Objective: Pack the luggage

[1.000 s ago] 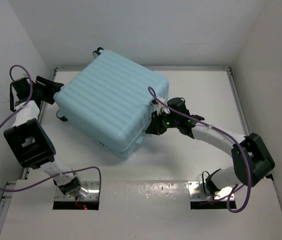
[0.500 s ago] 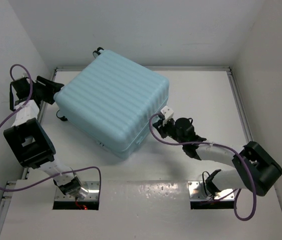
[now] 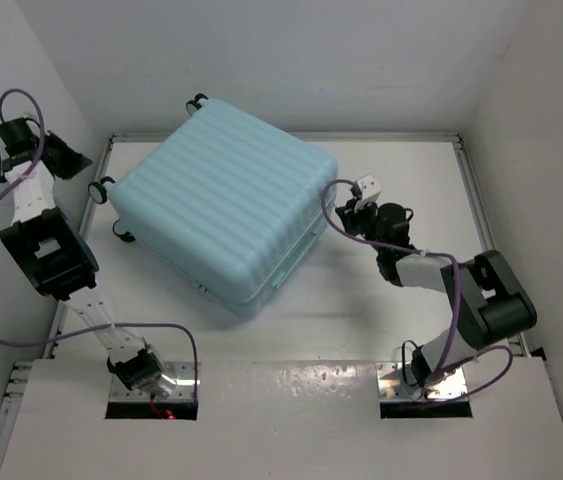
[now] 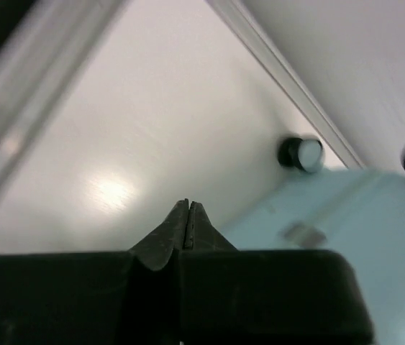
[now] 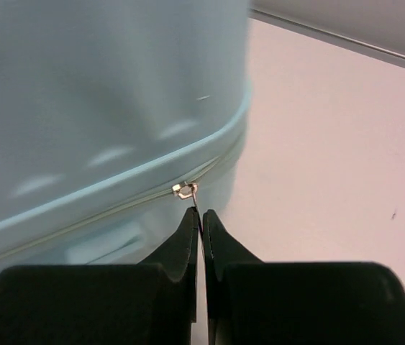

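The small zip tab (image 5: 185,191) could slip out of the right end effector (image 5: 201,213). The tab is tiny and thin, and only the very tips pinch it. A hard or crooked pull may make it pop free, and then the zip would not move. A pull away from the luggage (image 3: 226,215), not along its edge, could drag the whole case over the white surface (image 3: 401,170), since nothing presses it down. The zip could also jam, because the tab sits right by a rounded corner of the luggage.

Farther back, the left end effector (image 4: 189,205) is up in the air, past the wheel end of the luggage. If it comes down fast, it might bump a wheel (image 4: 301,153).

The right end effector is squeezed tight, and it looks like it holds the zip tab at the right side of the luggage. The left end effector is squeezed tight too, with nothing in it and touching nothing. The luggage lies flat in the middle of the surface with its lid down. I cannot tell how much of the zip is done up.
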You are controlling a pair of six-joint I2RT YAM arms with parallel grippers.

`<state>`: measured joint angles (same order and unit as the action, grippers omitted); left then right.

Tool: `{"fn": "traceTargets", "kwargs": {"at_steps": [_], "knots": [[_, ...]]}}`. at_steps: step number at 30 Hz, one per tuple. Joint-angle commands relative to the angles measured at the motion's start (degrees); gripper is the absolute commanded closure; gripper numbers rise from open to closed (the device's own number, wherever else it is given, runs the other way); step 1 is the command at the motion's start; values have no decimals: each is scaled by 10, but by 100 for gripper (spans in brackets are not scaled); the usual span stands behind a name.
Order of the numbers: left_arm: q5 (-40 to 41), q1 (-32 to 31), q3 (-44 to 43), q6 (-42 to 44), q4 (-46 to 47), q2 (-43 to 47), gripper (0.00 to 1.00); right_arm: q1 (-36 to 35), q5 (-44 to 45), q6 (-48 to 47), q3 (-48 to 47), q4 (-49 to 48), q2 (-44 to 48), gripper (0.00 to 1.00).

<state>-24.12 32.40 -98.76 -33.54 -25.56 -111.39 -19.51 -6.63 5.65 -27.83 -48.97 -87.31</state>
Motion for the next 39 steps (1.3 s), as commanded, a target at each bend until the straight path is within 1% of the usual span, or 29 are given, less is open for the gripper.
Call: {"fn": "traceTargets", "kwargs": {"at_steps": [1, 2, 3, 4, 5, 7, 8, 10, 13, 15, 16, 18, 19, 21, 22, 25, 26, 27, 28, 29, 30, 31, 32, 34, 35, 36, 37, 38, 39], "knots": [[36, 9, -111, 105, -8, -50, 100, 69, 12, -5, -47, -20, -45, 100], [29, 4, -138, 125, -31, -68, 100, 75, -13, 1, -56, -26, -56, 100], [21, -1, -168, 167, -47, -108, 100, 89, -31, 4, -90, -30, -76, 100], [14, -13, -224, 181, -66, -127, 100, 103, -42, 5, -100, -31, -98, 100], [7, -13, -237, 189, -75, -141, 100, 118, -77, 15, -124, -41, -122, 100], [-11, -29, -249, 204, -75, -162, 100, 145, -104, 25, -174, -50, -159, 100], [-17, -36, -249, 210, -75, -162, 100, 148, -135, 34, -184, -54, -185, 100], [-38, -50, -249, 222, -75, -171, 100, 158, -154, 49, -233, -81, -224, 100], [-44, -59, -238, 228, -75, -176, 100, 179, -203, 71, -293, -111, -287, 100], [-23, -72, -231, 233, -75, -182, 100, 186, -233, 89, -328, -126, -323, 100], [-22, -72, -231, 239, -75, -182, 100, 188, -241, 94, -352, -140, -361, 100], [1, -83, -247, 246, -75, -194, 100, 192, -262, 101, -388, -148, -385, 100], [11, -92, -258, 254, -75, -194, 100, 192, -263, 104, -416, -151, -422, 100], [17, -101, -265, 262, -75, -200, 100, 192, -274, 116, -466, -147, -458, 100], [17, -106, -265, 262, -75, -200, 100, 192, -276, 118, -482, -146, -467, 100], [33, -106, -273, 256, -75, -191, 100, 194, -290, 125, -491, -143, -466, 100], [46, -106, -280, 256, -75, -185, 79, 191, -299, 127, -489, -141, -461, 100], [46, -106, -285, 256, -75, -177, 65, 192, -300, 129, -481, -140, -458, 100], [-4, -89, -285, 262, -75, -155, 50, 191, -305, 127, -478, -138, -452, 100], [-30, -82, -285, 281, -75, -140, 41, 192, -306, 128, -472, -138, -449, 100], [-64, -74, -291, 310, -111, -125, 30, 192, -307, 124, -464, -137, -438, 100], [-112, -62, -291, 383, -127, -108, 19, 191, -309, 124, -454, -130, -435, 100], [-197, -33, -291, 417, -137, -72, 11, 190, -309, 122, -449, -128, -423, 100], [-221, 1, -291, 458, -170, -44, 7, 185, -311, 113, -432, -123, -417, 100], [-241, 19, -303, 518, -194, -37, 6, 186, -311, 111, -430, -120, -414, 100], [-270, 48, -353, 562, -233, -37, 13, 182, -312, 111, -429, -115, -409, 100], [-260, 49, -387, 615, -353, -48, 15, 180, -307, 109, -427, -111, -408, 100], [-244, 49, -415, 758, -424, -48, 16, 179, -305, 107, -431, -106, -407, 100], [-172, 34, -413, 787, -468, -48, 16, 176, -305, 106, -431, -104, -404, 100]]}}
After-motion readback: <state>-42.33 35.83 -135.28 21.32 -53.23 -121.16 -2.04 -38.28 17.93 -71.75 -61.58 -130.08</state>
